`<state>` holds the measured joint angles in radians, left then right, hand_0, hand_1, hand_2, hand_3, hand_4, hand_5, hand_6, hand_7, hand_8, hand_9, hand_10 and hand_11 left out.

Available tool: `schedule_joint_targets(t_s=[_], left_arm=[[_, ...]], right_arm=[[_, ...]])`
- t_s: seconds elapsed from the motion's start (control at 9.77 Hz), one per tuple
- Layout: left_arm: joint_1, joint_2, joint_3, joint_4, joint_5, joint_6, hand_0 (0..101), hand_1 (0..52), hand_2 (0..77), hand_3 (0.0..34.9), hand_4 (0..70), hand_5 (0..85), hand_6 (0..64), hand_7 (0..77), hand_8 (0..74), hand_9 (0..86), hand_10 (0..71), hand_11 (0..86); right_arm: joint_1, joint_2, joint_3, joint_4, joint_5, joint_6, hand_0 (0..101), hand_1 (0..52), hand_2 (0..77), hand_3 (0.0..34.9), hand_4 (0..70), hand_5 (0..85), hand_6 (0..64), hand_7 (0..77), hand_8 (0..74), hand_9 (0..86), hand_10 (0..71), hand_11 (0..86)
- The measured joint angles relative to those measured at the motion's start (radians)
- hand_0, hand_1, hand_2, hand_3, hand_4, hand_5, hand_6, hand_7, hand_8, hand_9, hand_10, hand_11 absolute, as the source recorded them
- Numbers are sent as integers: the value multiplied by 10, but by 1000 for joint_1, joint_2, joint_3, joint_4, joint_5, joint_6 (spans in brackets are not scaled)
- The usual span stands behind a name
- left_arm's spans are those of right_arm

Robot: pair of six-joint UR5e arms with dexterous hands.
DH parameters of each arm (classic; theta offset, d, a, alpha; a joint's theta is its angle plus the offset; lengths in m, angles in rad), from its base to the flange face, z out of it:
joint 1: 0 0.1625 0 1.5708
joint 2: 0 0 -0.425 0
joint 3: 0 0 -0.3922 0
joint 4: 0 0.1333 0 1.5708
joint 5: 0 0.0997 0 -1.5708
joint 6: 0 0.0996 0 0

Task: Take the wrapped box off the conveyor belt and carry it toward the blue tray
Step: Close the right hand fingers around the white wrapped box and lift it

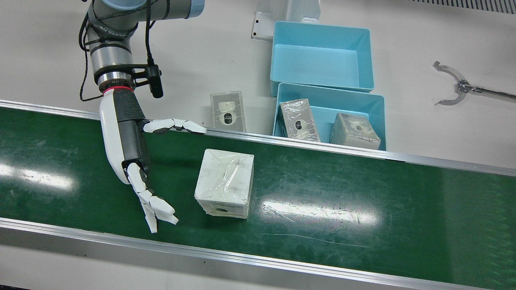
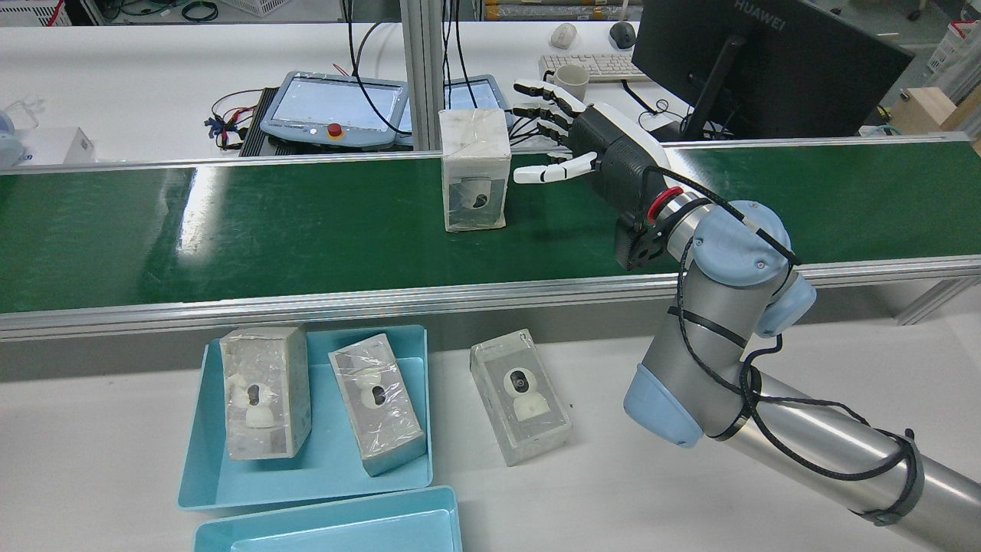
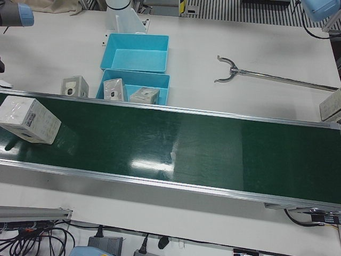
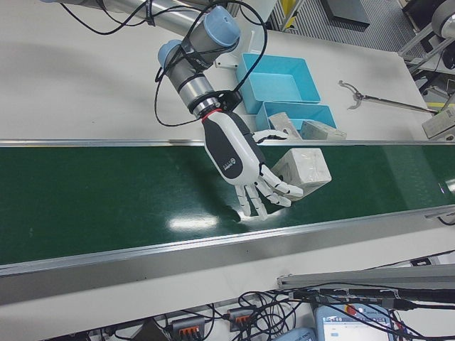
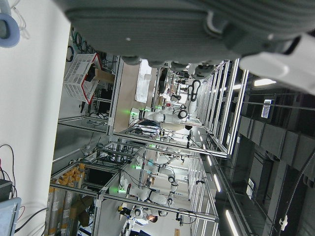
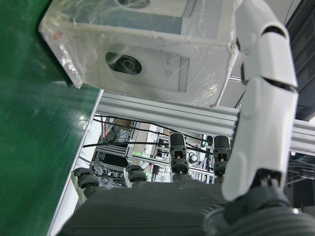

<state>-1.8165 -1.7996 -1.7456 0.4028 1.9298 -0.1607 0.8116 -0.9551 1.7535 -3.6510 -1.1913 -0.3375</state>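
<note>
Right robot hand point(image 1: 133, 161) open, fingers point(image 1: 161, 207) spread, holding nothing, hovering low over green conveyor belt point(image 1: 363, 193) just beside wrapped box point(image 1: 225, 183), not touching. Box upright on belt. Blue tray point(image 1: 377, 117) on worktop beyond belt. Left robot hand open, holding nothing.

Only two bits of lettering I can read from here. "HUAWEI" in pale capitals on the back of the dark monitor point(image 2: 774, 65), rear view, beyond the conveyor belt point(image 2: 230, 222). On the right arm's wrist joint point(image 1: 111, 34), front view, a curved printed strip; I make out "UNIVERSAL" only in part, letters cut off by cables. Round mark on the back of the right hand point(image 4: 238, 160): too small to read. Wrapped boxes show no legible print.
</note>
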Motion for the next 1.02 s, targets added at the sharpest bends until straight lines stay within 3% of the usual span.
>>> schedule_joint_targets(t_s=[0.61,0.72,0.82,0.92,1.02], left_arm=[[0,0,0,0,0,0,0,0,11,0,0,5,0,5,0,5,5,0],[0,0,0,0,0,0,0,0,11,0,0,5,0,5,5,5,5,0],[0,0,0,0,0,0,0,0,11,0,0,5,0,5,5,5,5,0],[0,0,0,0,0,0,0,0,5,0,5,5,0,5,5,0,5,0],[0,0,0,0,0,0,0,0,11,0,0,5,0,5,5,0,5,0]], right_arm=[[-15,16,-24,2,14,3,445,136,202,301,65,207,0,196,11,60,49,87],[-17,18,-24,2,21,5,431,98,218,304,136,278,0,245,5,60,82,120],[-18,19,-24,2,26,6,431,87,235,303,196,371,82,322,98,125,136,185],[-19,19,-21,2,28,9,481,44,256,319,224,502,202,469,300,322,224,278],[-19,18,-7,1,29,13,481,44,256,319,224,502,202,469,300,322,224,278]])
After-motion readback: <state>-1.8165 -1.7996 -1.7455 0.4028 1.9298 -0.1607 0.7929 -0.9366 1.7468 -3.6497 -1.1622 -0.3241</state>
